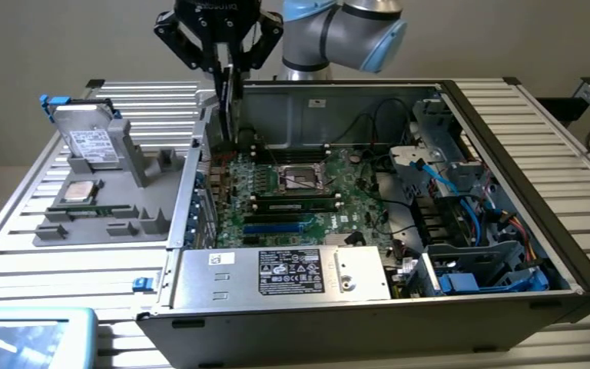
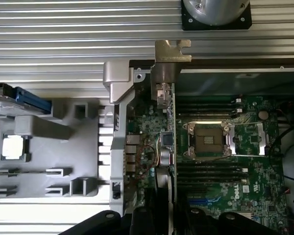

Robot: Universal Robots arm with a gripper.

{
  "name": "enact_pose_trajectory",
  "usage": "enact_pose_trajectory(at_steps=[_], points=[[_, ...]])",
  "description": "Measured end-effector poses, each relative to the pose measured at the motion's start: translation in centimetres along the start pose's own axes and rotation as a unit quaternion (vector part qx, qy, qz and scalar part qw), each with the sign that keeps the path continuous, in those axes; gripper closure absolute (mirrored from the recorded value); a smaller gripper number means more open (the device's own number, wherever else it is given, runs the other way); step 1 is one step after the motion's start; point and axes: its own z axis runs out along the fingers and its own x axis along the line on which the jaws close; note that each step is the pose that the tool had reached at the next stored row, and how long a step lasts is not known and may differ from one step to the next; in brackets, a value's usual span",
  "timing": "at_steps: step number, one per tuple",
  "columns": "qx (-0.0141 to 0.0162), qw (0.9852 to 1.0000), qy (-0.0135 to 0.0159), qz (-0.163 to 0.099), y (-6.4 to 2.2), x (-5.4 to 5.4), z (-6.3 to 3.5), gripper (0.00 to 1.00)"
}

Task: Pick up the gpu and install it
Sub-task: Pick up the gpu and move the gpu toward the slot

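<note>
End effector (image 1: 225, 60) clenched on gpu (image 1: 233, 108). Card hangs from me toward 6 o'clock and is seen edge-on as thin strip, long axis 12-to-6 in exterior view. It sits at 11 o'clock corner of open pc case (image 1: 541, 177), with motherboard (image 1: 295, 192) toward 5 o'clock of its lower end. Metal bracket (image 2: 170, 58) is at end away from my fingers. Cannot tell whether card touches board.

The gpu (image 2: 166, 73) in my claw (image 2: 167, 218) has a bare metal bracket, dull silver. The counter (image 1: 541, 123) is ribbed matt aluminium. The motherboard (image 1: 306, 192) is a glossy green board. The case (image 1: 377, 338) is matt black. In the exterior view, at nine o'clock from it, the tray (image 1: 162, 192) looks like smooth grey plastic.
</note>
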Motion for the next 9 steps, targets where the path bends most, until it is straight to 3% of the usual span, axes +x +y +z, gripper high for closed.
enact_pose_trajectory(at_steps=[9], points=[[0.0001, 1.0000, 0.0015, 0.000, -0.30, -3.2, 1.33, 0.72]])
